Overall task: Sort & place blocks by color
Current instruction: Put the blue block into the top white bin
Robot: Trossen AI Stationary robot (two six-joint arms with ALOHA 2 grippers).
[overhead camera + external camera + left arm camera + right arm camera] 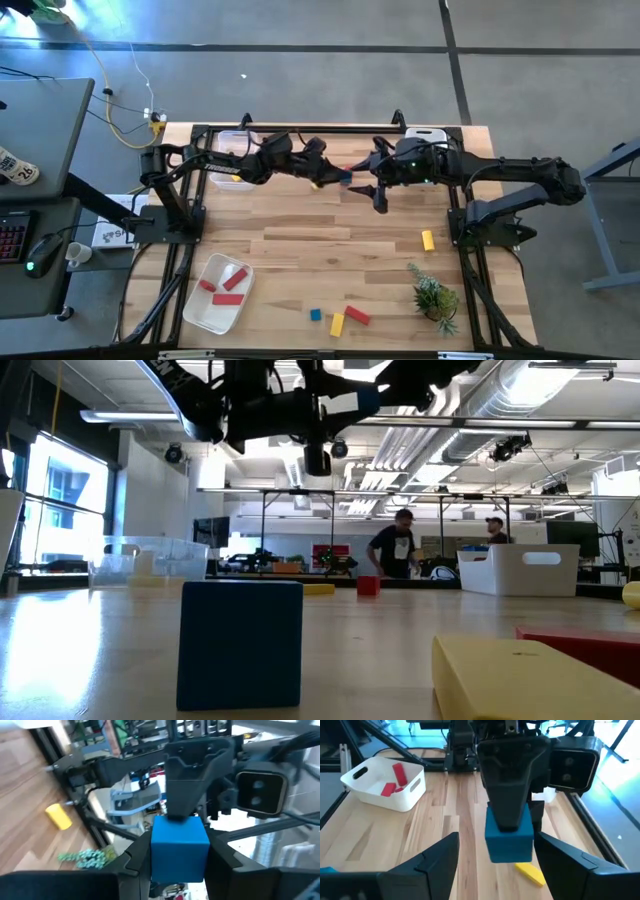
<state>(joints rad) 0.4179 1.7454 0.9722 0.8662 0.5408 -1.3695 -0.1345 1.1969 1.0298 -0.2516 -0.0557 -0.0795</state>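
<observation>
A blue block (pixel 346 178) hangs above the far middle of the table, with my left gripper (pixel 338 178) shut on it, reaching in level from the left. My right gripper (pixel 366 181) faces it from the right and is open. Its fingers (pixel 437 865) stand wide on either side of the block (pixel 510 840), and no touch shows. On the table lie a yellow block (pixel 428 240), a small blue block (pixel 316 315), another yellow block (pixel 337 324) and a red block (pixel 357 316). Red blocks (pixel 228 282) lie in a white tray (pixel 205 315). My left gripper pinches the blue block by two opposite faces (pixel 156 855) between its two fingers (pixel 132 862). The fingers come level from the table's left. The block is lifted clear of the table and sits square between them.
A small green plant (pixel 435 297) stands at the near right. A clear bin (pixel 233 160) is at the far left and a white bin (pixel 425 134) at the far right. A yellow block (pixel 530 874) lies below the grippers. People (pixel 395 550) stand in the room beyond.
</observation>
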